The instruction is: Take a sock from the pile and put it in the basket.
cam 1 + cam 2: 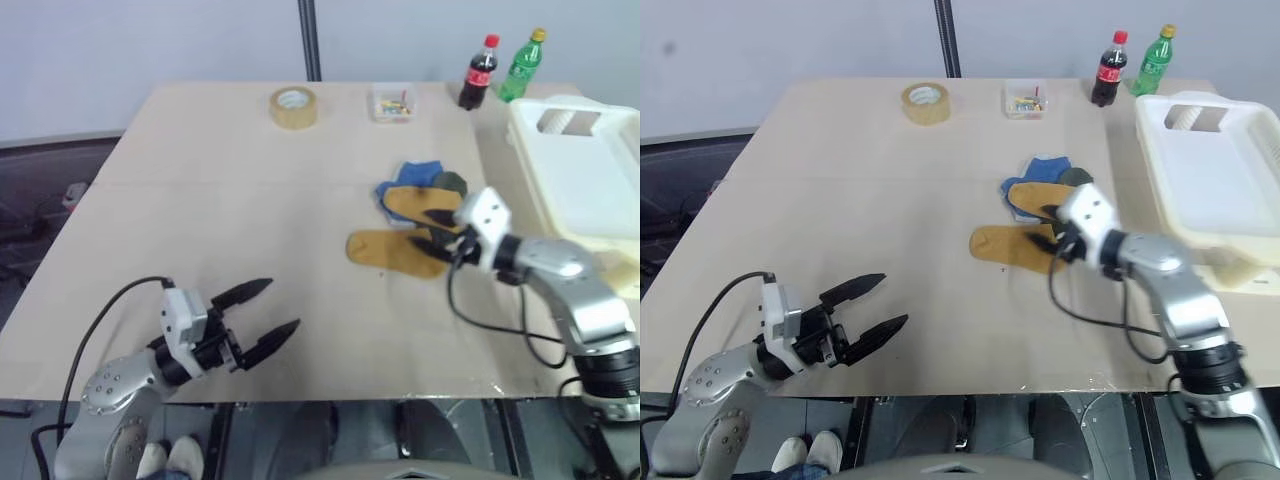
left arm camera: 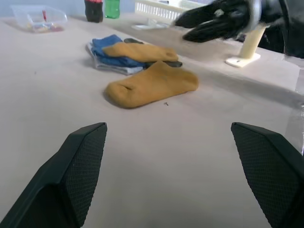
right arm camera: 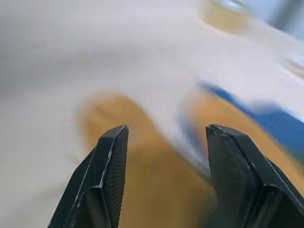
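Observation:
A mustard-yellow sock (image 1: 385,252) lies flat on the table, just in front of the pile (image 1: 420,180). The pile holds a blue sock, a dark grey-green one and a second mustard sock (image 2: 140,52) on top. My right gripper (image 1: 432,230) hovers low over the near edge of the pile and the lone sock, open, with nothing between its fingers (image 3: 111,156). The white basket (image 1: 1215,180) stands at the table's right side, beyond that arm. My left gripper (image 1: 282,304) rests open near the table's front left, far from the socks.
At the table's far edge stand a roll of tape (image 1: 293,106), a small clear box (image 1: 392,102), a cola bottle (image 1: 480,72) and a green bottle (image 1: 522,65). A black cable trails from each wrist.

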Robot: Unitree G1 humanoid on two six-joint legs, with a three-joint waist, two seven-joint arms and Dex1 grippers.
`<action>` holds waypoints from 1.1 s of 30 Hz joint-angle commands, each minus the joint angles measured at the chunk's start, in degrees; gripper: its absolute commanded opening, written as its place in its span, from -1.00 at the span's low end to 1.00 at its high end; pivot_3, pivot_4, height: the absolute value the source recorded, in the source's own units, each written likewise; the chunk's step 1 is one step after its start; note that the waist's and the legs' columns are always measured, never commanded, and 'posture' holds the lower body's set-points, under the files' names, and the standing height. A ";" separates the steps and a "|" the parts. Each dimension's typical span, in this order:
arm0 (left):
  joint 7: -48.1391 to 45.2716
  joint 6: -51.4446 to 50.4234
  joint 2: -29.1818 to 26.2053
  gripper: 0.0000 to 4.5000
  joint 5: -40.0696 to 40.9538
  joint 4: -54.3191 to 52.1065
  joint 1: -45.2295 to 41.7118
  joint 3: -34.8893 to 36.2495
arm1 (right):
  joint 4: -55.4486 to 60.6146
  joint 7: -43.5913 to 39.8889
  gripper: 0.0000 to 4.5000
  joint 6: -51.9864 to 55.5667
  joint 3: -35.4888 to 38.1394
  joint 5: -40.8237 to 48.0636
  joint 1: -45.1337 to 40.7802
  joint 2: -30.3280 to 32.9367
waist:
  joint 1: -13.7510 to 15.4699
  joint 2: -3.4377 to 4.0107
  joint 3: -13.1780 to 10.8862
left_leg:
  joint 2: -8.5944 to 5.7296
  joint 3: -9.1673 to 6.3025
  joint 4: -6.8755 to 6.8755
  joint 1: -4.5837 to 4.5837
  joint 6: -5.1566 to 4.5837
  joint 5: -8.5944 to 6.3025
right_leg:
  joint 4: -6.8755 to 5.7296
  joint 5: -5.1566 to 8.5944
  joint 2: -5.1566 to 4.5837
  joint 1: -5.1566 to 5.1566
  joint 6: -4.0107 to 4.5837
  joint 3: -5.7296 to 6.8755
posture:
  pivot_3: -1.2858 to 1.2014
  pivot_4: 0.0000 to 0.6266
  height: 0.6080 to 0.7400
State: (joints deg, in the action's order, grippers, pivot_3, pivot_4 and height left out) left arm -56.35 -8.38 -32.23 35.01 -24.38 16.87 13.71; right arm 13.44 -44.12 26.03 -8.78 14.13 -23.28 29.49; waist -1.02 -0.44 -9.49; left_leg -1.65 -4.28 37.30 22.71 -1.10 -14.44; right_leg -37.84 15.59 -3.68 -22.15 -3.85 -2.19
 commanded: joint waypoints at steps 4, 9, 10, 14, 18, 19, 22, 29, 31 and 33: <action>-0.20 0.37 -0.67 1.00 0.07 0.42 -0.81 0.08 | -10.45 3.00 0.19 -2.02 -5.70 -5.74 -3.53 -5.43 | 0.43 -0.04 -0.01 | -0.17 -0.01 0.01 0.08 0.00 0.00 | 0.07 -0.01 -0.17 -0.01 -0.01 0.02 | 0.03 -0.52 0.97; 0.34 0.81 -0.49 1.00 -0.12 -0.18 0.40 0.80 | -9.64 0.08 -0.61 2.76 -6.80 -4.80 -2.19 -4.66 | 0.18 -0.01 -0.03 | -0.13 -0.03 -0.05 0.11 0.01 0.00 | 0.06 0.00 -0.26 -0.10 0.00 0.03 | 0.03 -0.52 0.97; 0.45 0.99 -0.35 1.00 -0.21 -0.26 0.71 0.77 | -9.19 -0.40 -0.89 3.53 -6.90 -4.59 -2.02 -4.51 | 0.06 -0.01 -0.03 | -0.12 -0.02 -0.06 0.11 0.01 0.00 | 0.04 0.00 -0.28 -0.11 0.00 0.01 | 0.03 -0.52 0.97; 0.77 1.57 0.06 1.00 -0.54 -0.34 1.38 0.38 | -7.68 -2.40 -0.98 3.60 -7.38 -4.03 -1.60 -4.18 | 0.06 -0.01 -0.02 | -0.09 -0.02 -0.06 0.07 0.01 0.00 | -0.02 0.00 -0.30 -0.12 0.01 0.00 | 0.03 -0.52 0.97; 0.99 1.78 0.28 1.00 -0.76 -0.40 1.51 0.11 | -5.66 -3.85 -0.98 4.94 -7.78 -3.58 -1.23 -4.01 | 0.11 -0.01 -0.02 | -0.11 -0.01 -0.05 0.08 0.01 0.00 | -0.01 0.00 -0.26 -0.11 0.01 0.01 | 0.03 -0.52 0.97; 1.04 1.76 0.28 1.00 -0.80 -0.48 1.53 0.05 | -5.28 -4.27 -0.98 4.98 -8.01 -3.59 -1.06 -3.85 | 0.11 -0.01 -0.02 | -0.11 -0.01 -0.05 0.08 0.01 0.00 | -0.01 0.00 -0.26 -0.11 0.01 0.01 | 0.03 -0.52 0.97; 1.00 1.71 0.17 1.00 -0.83 -0.52 1.56 0.07 | -2.68 -5.78 -0.98 6.12 -8.57 -2.29 -0.29 -3.77 | 0.11 -0.01 -0.03 | -0.11 -0.02 -0.06 0.08 0.01 0.00 | 0.00 0.00 -0.26 -0.11 0.00 0.01 | 0.03 -0.52 0.97; 0.98 1.59 0.05 1.00 -0.77 -0.61 1.68 -0.03 | 3.65 -6.00 -0.98 10.82 -10.75 -0.68 1.63 -3.83 | 0.11 -0.01 -0.02 | -0.09 -0.02 -0.06 0.08 0.01 0.00 | 0.00 0.00 -0.31 -0.11 0.00 0.01 | 0.03 -0.52 0.97; 0.99 1.50 0.02 1.00 -0.71 -0.68 1.64 -0.07 | 4.20 -5.67 -0.98 10.13 -10.86 -0.71 2.04 -4.06 | 0.15 -0.01 -0.02 | -0.10 -0.02 -0.05 0.08 0.01 0.00 | 0.00 0.00 -0.32 -0.12 0.00 0.01 | 0.03 -0.52 0.97; 0.93 1.41 -0.07 1.00 -0.62 -0.61 1.54 0.00 | 5.12 -5.10 -0.87 10.44 -11.05 -1.24 1.85 -3.69 | 0.16 -0.01 -0.02 | -0.11 -0.02 -0.05 0.08 0.01 0.00 | 0.00 0.00 -0.31 -0.11 0.00 0.01 | 0.03 -0.52 0.97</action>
State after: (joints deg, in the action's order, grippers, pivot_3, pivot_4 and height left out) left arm -55.26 -7.49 -31.96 33.91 -23.34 18.29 13.38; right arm 15.28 -49.57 36.39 -19.97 12.71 -21.09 25.53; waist -0.87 -0.45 -9.51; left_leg -1.76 -4.30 37.25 22.79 -1.09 -14.44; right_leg -37.83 15.59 -3.99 -22.26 -3.85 -2.18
